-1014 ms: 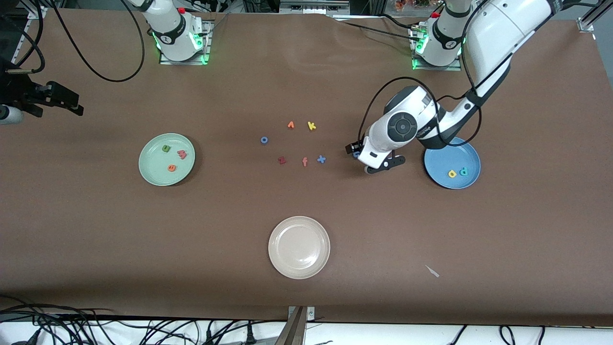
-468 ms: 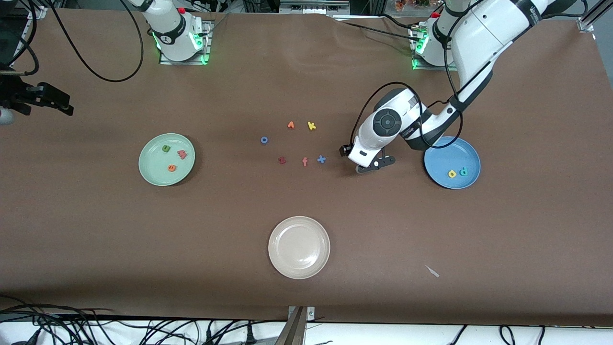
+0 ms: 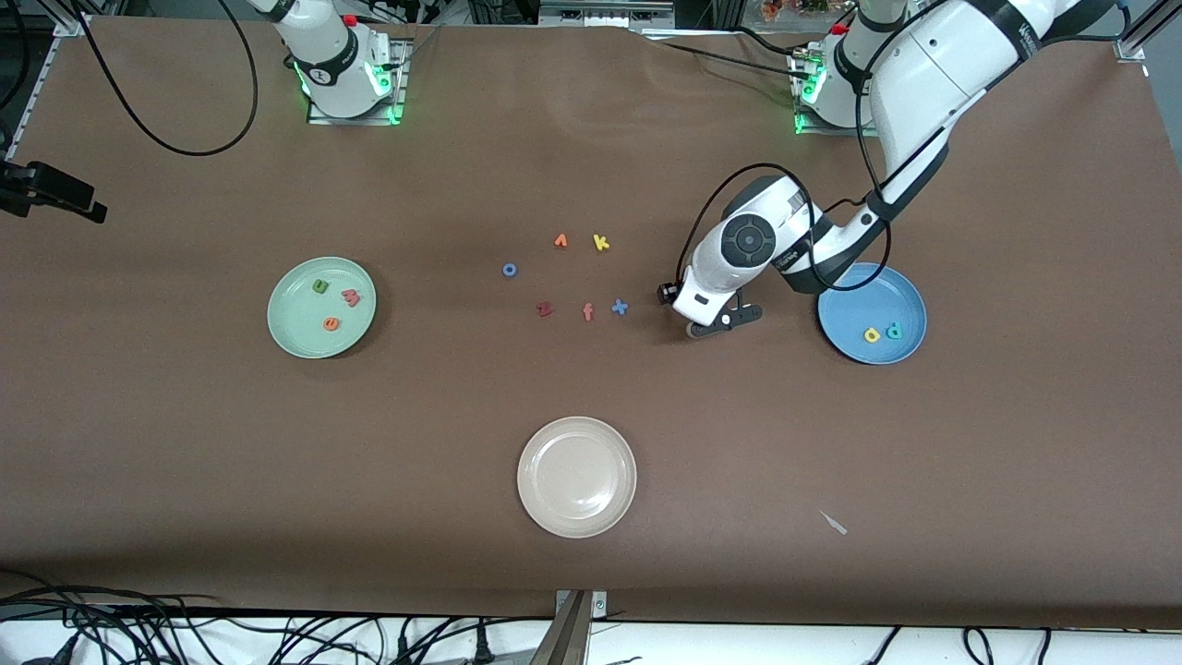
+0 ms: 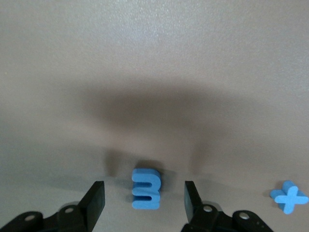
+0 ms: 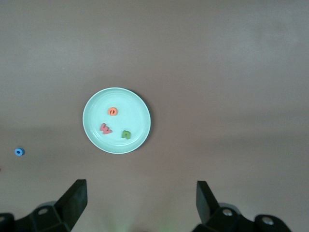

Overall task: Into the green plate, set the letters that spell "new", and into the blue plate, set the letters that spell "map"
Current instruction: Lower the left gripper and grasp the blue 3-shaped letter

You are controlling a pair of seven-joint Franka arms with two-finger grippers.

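My left gripper [image 4: 145, 200] is down at the table between the blue "x" [image 3: 620, 308] and the blue plate [image 3: 900, 296], its jaws parted on either side of the blue "m" [image 4: 146, 188] but not yet touching it. The letter looks like light, soft foam that could squash or skid, so I judge a gentle pinch across its flat outer sides is best. My right gripper [image 5: 140, 200] waits with its jaws wide, high over the green plate [image 5: 91, 130].
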